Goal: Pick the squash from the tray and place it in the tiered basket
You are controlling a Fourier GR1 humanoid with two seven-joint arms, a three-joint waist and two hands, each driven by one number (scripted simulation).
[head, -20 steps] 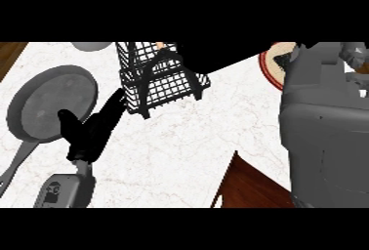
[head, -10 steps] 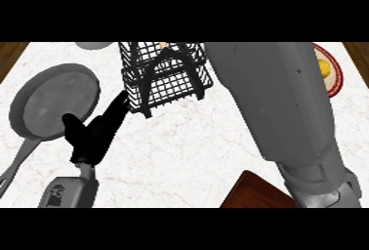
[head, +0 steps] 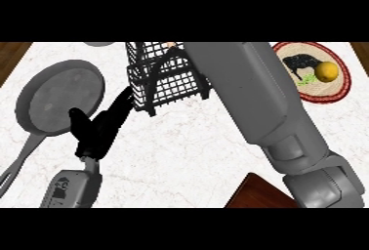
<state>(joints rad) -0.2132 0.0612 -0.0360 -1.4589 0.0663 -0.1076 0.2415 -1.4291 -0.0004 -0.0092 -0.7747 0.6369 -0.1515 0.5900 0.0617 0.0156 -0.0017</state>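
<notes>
The black wire tiered basket (head: 166, 78) stands at the counter's back middle. My right forearm (head: 245, 97) crosses the view from lower right and ends at the basket's top. The right hand is mostly hidden there behind arm and wires. A small peach-coloured bit (head: 171, 45) shows at that spot; I cannot tell what it is. The round red-rimmed tray (head: 338, 93) at the back right holds a yellow rounded thing (head: 328, 72), a green scrap and a dark patch. My left hand (head: 97, 129) is open just left of the basket's foot, pointing at it.
A grey frying pan (head: 57, 97) lies at the left, its handle running to the lower left edge. A brown wooden corner (head: 252, 193) shows at the lower right. A grey rounded item (head: 101, 44) peeks in at the back edge.
My right arm has swung left from the tray to the basket's top, uncovering the tray and the yellow thing on it. The left hand has stayed in place.
</notes>
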